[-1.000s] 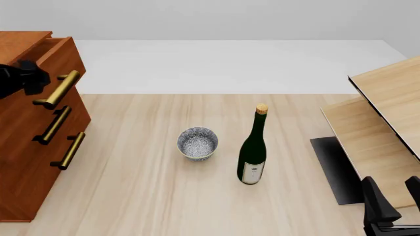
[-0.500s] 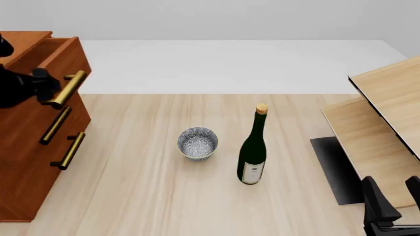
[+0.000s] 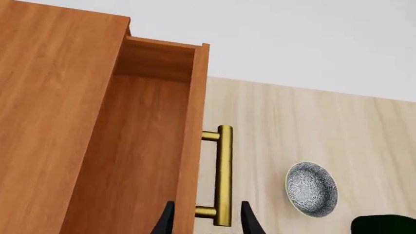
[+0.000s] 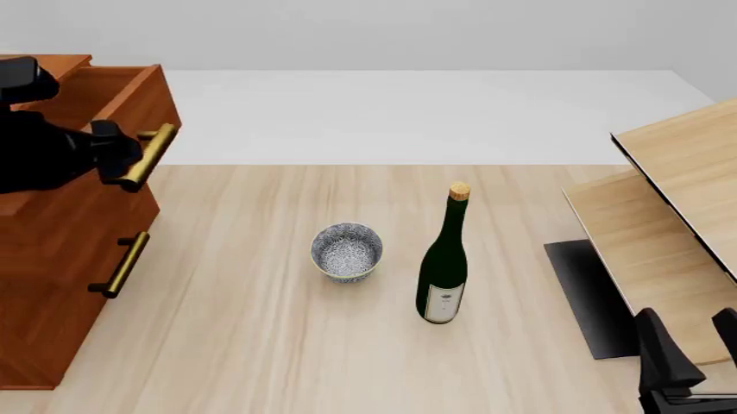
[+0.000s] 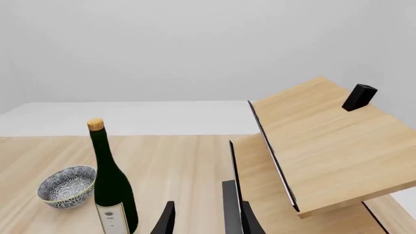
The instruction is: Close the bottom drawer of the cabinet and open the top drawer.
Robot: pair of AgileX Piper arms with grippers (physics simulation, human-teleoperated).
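The cabinet stands at the left edge of the table, and the bowl and the wine bottle stand well away from it. Its top drawer juts out of the cabinet toward the bowl, its bare inside showing, while the bottom drawer sits flush in the cabinet face, which I judge means the closing half of the task is done. The left gripper is at the front of the cabinet, its two fingers straddling the near end of the top drawer's brass handle; the wrist view shows the bar between the fingertips, and I take them as wide open, not clamped on it, because the drawer is being pushed out from behind its front. The wine bottle stands upright beyond the bowl from the cabinet, well apart from the drawer's path. The right gripper waits far from the cabinet by the pale wood furniture, fingers parted and holding nothing, kept out of the way
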